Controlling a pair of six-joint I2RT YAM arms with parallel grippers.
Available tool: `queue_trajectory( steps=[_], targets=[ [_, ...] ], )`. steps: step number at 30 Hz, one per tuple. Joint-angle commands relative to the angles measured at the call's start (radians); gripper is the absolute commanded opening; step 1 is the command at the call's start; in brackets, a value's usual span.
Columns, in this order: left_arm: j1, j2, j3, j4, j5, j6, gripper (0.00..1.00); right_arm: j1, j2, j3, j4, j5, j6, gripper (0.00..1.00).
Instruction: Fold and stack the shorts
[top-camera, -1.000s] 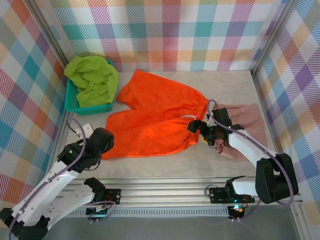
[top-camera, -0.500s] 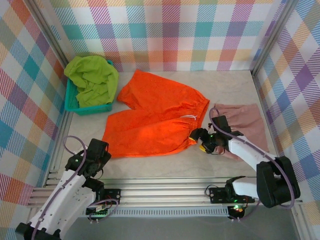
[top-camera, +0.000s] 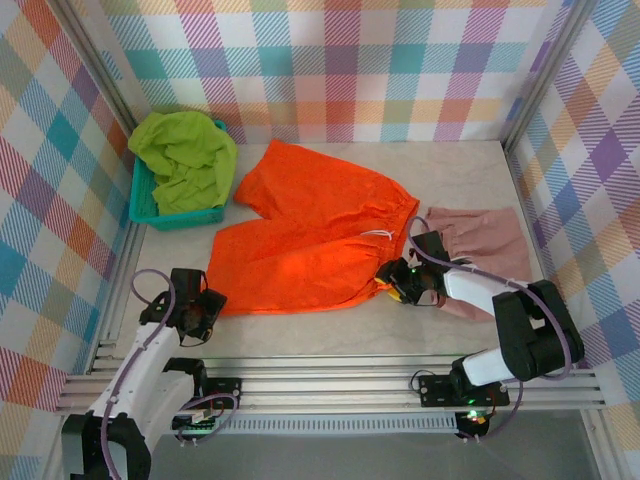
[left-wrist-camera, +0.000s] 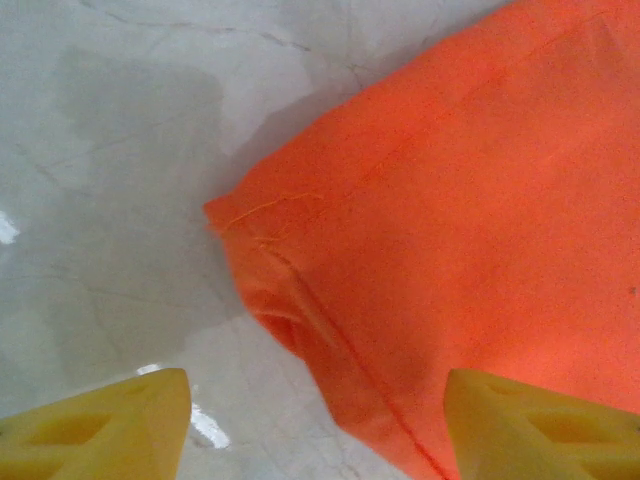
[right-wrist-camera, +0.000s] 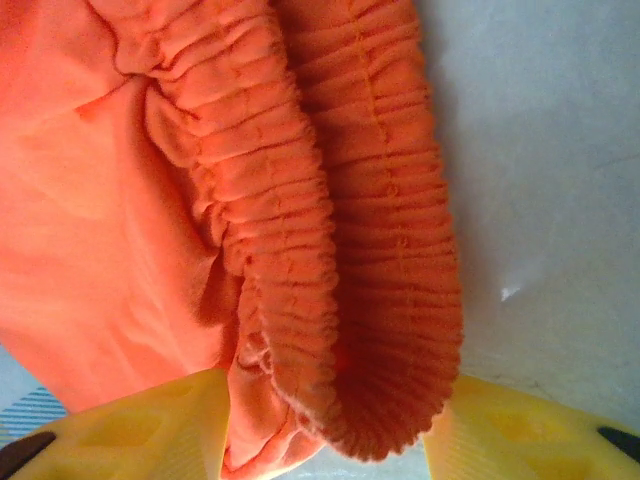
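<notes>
Orange shorts (top-camera: 310, 235) lie spread flat mid-bench, and we take every position from them. The bench (top-camera: 330, 325) is pale and bare along their near edge.

Left pincer (top-camera: 197, 310): we find it low, just off the shorts' near-left corner. On its wrist camera the yellow fingers (left-wrist-camera: 100, 420) stand wide apart with nothing held. The hem corner (left-wrist-camera: 225, 215) sits just ahead of the gap, and the hem runs back toward the right-hand finger.

Right pincer (top-camera: 400, 283): at the shorts' near-right end, by the waistband. On its wrist camera the gathered waistband (right-wrist-camera: 340, 250) is doubled into a thick roll that drops between the two fingers and fills the gap. The jaws are spread broadly, and we cannot tell whether they press the cloth.

Pink shorts (top-camera: 480, 245): flat on the bench just right of the orange pair, with the right arm lying across their near-left part.

Green shorts (top-camera: 185, 160): crumpled in the teal basket (top-camera: 140, 205), which sits just beyond the orange pair's far-left leg.
</notes>
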Motion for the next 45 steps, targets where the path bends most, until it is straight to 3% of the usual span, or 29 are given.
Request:
queue_trajectory(
  steps=[1, 10, 14, 21, 24, 35, 45],
  targets=[
    [0.016, 0.024, -0.026, 0.067, 0.037, 0.000, 0.62, 0.005, 0.023, 0.035, 0.032, 0.004, 0.011, 0.51],
    [0.019, 0.052, -0.031, 0.120, -0.026, 0.033, 0.51, 0.006, 0.074, 0.052, 0.041, 0.014, 0.011, 0.40],
    [0.020, 0.060, -0.034, 0.160, -0.052, 0.058, 0.44, 0.006, 0.091, 0.058, 0.040, 0.027, 0.006, 0.31],
    [0.020, 0.088, -0.019, 0.211, -0.101, 0.089, 0.15, 0.007, 0.091, 0.088, -0.001, 0.043, -0.020, 0.12],
    [0.023, 0.096, 0.032, 0.140, -0.152, 0.083, 0.00, 0.007, 0.063, 0.101, -0.031, 0.050, -0.037, 0.04],
    [0.023, -0.018, 0.503, -0.112, -0.133, 0.366, 0.00, -0.010, -0.193, 0.305, -0.288, 0.065, -0.152, 0.00],
    [0.022, 0.073, 0.957, -0.206, -0.062, 0.603, 0.00, -0.053, -0.303, 0.506, -0.455, 0.070, -0.234, 0.00]
  ],
)
